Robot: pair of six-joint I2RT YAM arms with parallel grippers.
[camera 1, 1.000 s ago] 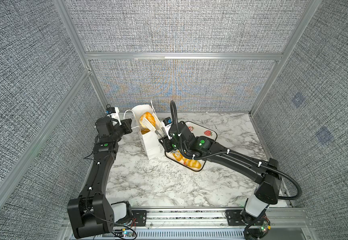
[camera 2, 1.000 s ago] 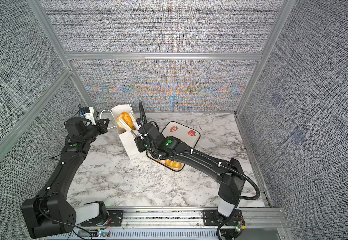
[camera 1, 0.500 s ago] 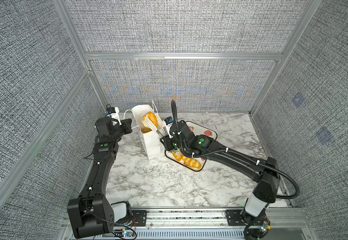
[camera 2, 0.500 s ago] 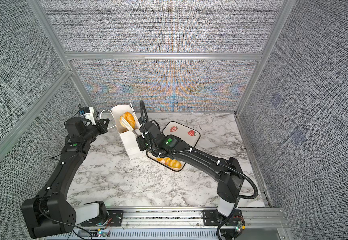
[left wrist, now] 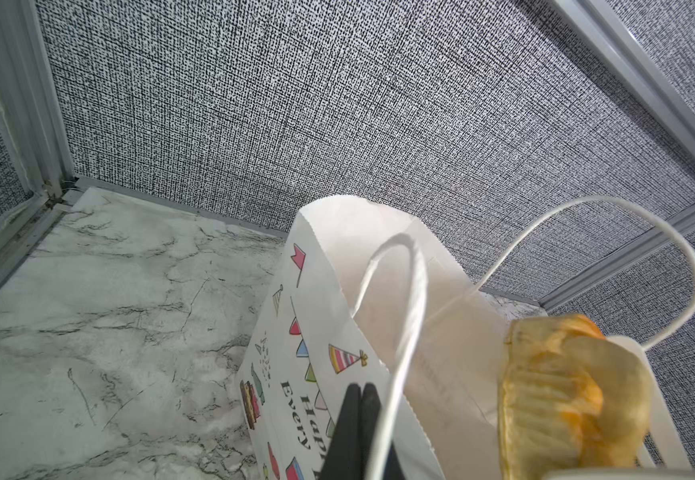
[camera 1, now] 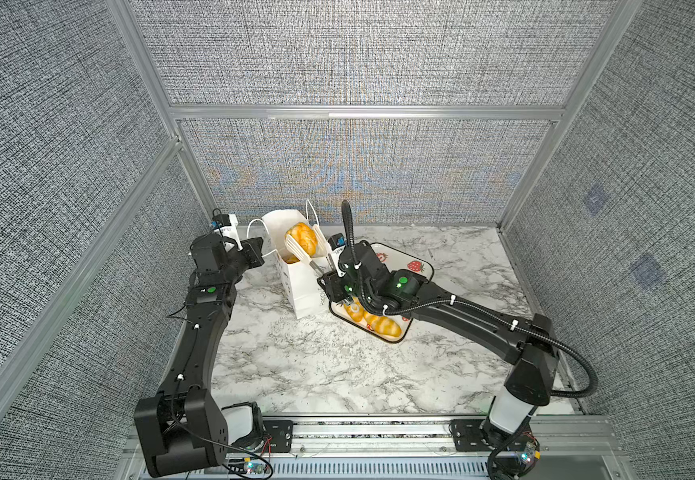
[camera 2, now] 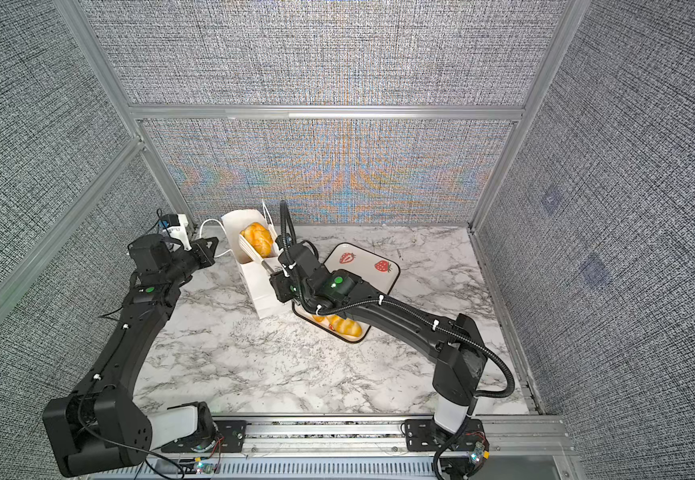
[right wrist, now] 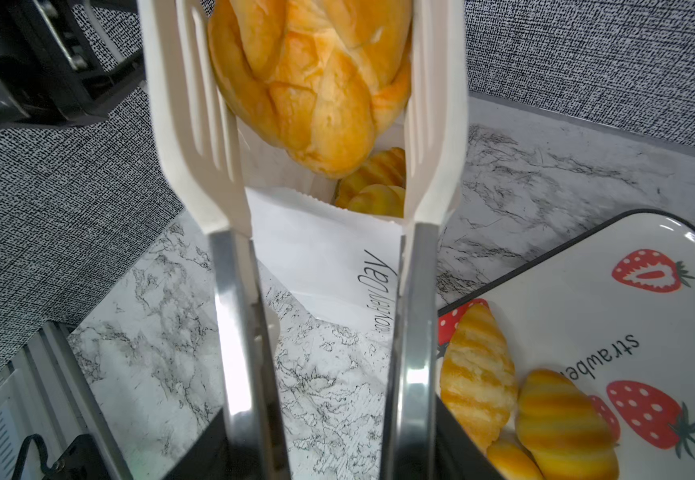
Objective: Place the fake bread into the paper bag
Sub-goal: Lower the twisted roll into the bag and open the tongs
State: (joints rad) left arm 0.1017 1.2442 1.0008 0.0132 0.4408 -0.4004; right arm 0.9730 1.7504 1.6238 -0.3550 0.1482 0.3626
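Observation:
The white paper bag [camera 1: 306, 291] [camera 2: 260, 291] stands upright at the back of the table, its mouth open. My right gripper [camera 1: 327, 278] [right wrist: 325, 436] is shut on white-tipped metal tongs [right wrist: 412, 332]. Between their tips a golden fake bread roll [camera 1: 302, 241] [camera 2: 257, 239] [right wrist: 308, 83] hangs over the bag's mouth. More fake bread [right wrist: 375, 183] lies inside the bag. Other striped rolls [camera 1: 379, 324] [right wrist: 478, 374] sit on the tray. My left gripper [camera 1: 256, 253] [left wrist: 358, 390] is shut at the bag's cord handle [left wrist: 412, 311], beside the printed side.
The cream strawberry-print tray [camera 1: 400, 266] [right wrist: 587, 291] with a black rim lies right of the bag, partly under my right arm. Fabric walls with aluminium posts close in the back and both sides. A metal rail runs along the table's front edge.
The tongs with the roll have shifted slightly to the right over the bag's mouth, and their arms stand a little wider. The left arm has not moved.

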